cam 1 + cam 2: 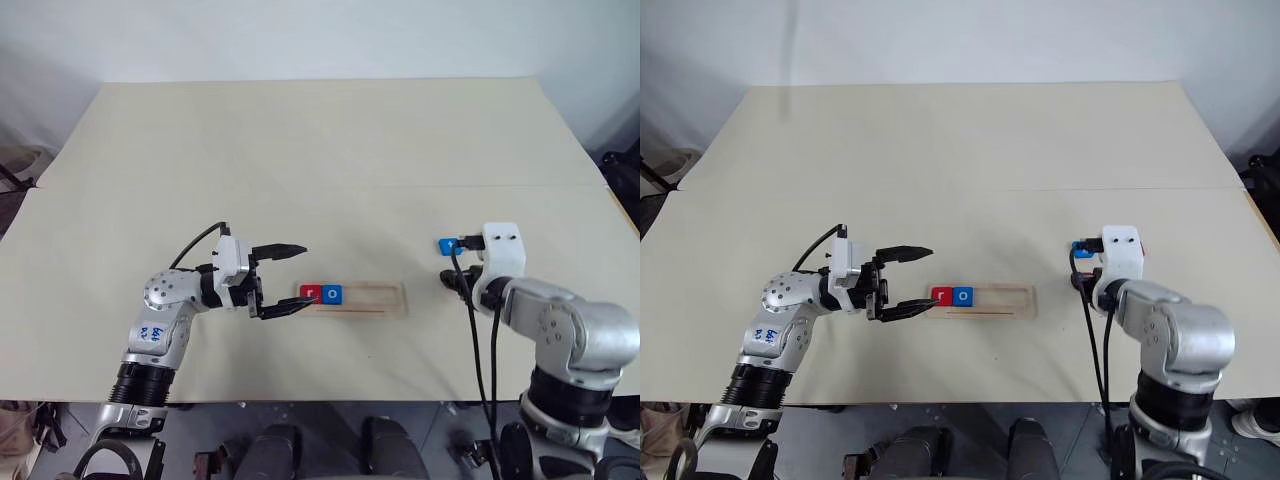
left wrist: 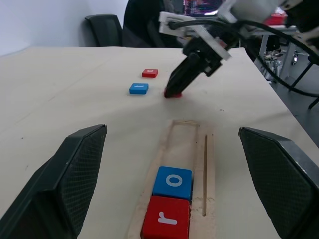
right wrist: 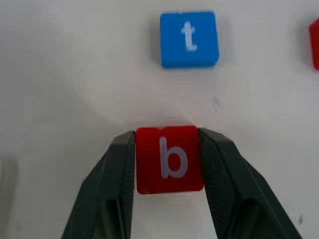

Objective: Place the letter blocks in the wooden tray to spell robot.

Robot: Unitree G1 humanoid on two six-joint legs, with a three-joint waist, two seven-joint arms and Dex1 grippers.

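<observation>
The wooden tray (image 1: 375, 300) lies near the table's front, between my arms. At its left end sit a red "r" block (image 1: 309, 293) and a blue "o" block (image 1: 332, 293), side by side. My left gripper (image 1: 300, 276) hovers open just left of the tray, pointing along it, with nothing between its fingers. My right gripper (image 3: 167, 133) is shut on a red "b" block (image 3: 169, 159), low over the table to the right of the tray. Just beyond it lies a blue "t" block (image 3: 189, 39), and another red block (image 2: 150, 72) rests further off.
The pale table (image 1: 300, 150) stretches far back, with a seam running across its middle. Black cables (image 1: 480, 340) hang along my right arm. The tray's right part (image 2: 187, 134) holds no block. Dark chairs (image 2: 104, 30) stand past the table's right side.
</observation>
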